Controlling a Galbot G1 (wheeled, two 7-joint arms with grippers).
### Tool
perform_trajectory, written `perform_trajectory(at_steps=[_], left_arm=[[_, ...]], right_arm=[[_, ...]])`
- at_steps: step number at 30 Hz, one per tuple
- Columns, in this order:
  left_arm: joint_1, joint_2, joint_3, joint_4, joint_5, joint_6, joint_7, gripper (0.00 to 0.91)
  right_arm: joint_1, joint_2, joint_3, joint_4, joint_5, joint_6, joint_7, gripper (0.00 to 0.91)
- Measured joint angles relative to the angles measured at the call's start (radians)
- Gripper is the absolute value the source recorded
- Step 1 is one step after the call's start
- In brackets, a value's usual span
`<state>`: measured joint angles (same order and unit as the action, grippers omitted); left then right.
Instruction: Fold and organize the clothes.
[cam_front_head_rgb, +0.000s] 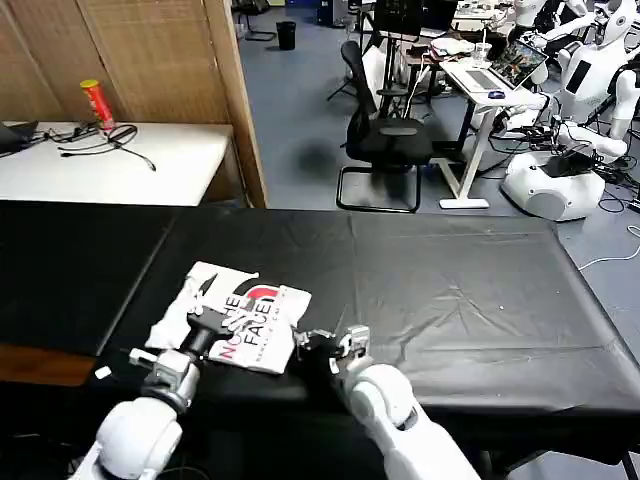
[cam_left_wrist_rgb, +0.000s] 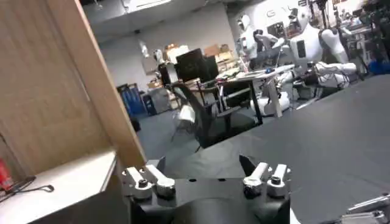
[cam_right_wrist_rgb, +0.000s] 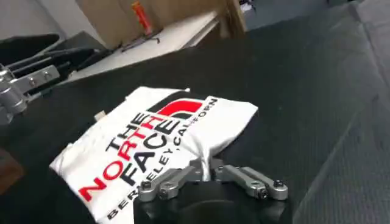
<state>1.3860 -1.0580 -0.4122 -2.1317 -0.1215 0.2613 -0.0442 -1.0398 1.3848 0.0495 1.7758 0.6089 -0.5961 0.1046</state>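
Soft, light folded T-shirt (cam_front_head_rgb: 238, 318) lies between both pincers; right gripper (cam_right_wrist_rgb: 204, 171) pinches its near edge, left gripper (cam_front_head_rgb: 208, 322) over it, spread.

A white T-shirt (cam_front_head_rgb: 236, 315), folded into a rumpled packet with its black and red lettering facing up, lies near the front edge of the black-covered surface (cam_front_head_rgb: 440, 290), toward its left end. The left hand (cam_front_head_rgb: 205, 325) sits on the shirt's left part, over the cloth (whether its fingers are parted or closed, I cannot tell). The right hand (cam_front_head_rgb: 322, 345) is at the shirt's front right corner, fingers drawn together on the fabric's edge. The remaining black cover is wrinkled.
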Motion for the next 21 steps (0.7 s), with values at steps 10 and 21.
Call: perform_trajectory(at_steps=[10,21], left_arm=[[0.013,-0.005,-0.021,0.031,-0.006,-0.024,-0.007,0.878],[0.035,-0.020,-0.030,0.029,-0.126,-0.006,-0.064,0.878]], right_arm=[[-0.021,-0.155,0.176,0.069,0.066,-0.029,-0.018,0.878],[-0.138,-0.258,0.293,0.204,0.051,-0.124,0.042,0.878]])
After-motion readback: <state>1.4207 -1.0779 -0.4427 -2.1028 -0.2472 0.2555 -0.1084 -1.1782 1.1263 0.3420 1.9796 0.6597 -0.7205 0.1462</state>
